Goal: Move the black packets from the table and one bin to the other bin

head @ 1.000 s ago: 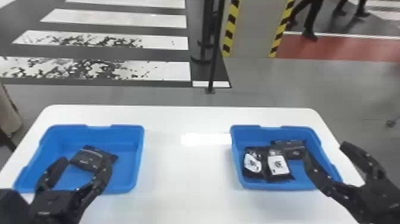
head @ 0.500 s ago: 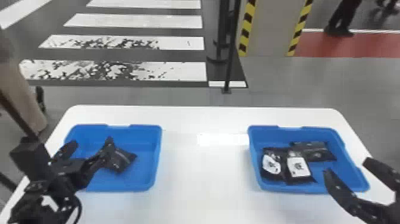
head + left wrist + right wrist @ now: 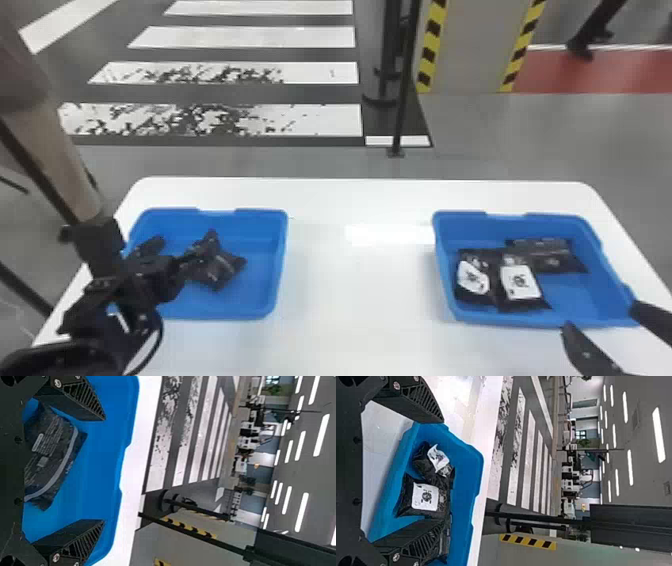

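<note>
Packet (image 3: 51,459), black with a pale stripe, lies around the middle of the left bin (image 3: 260,216), with the left gripper (image 3: 104,470) over it. That arm has swung round: a second ago it came over the near rim, and now it reaches in from the worktop's (image 3: 360,300) left edge. Its fingers are wide apart, clamped on nothing, so this is probably lining up a pick. The long axis seems to slant from far left to near right, striped side toward the bin's far-right corner. Right gripper (image 3: 599,316), fingers also apart, waits by the right bin's (image 3: 457,216) near-right corner; three black packets (image 3: 521,284) lie inside.
</note>
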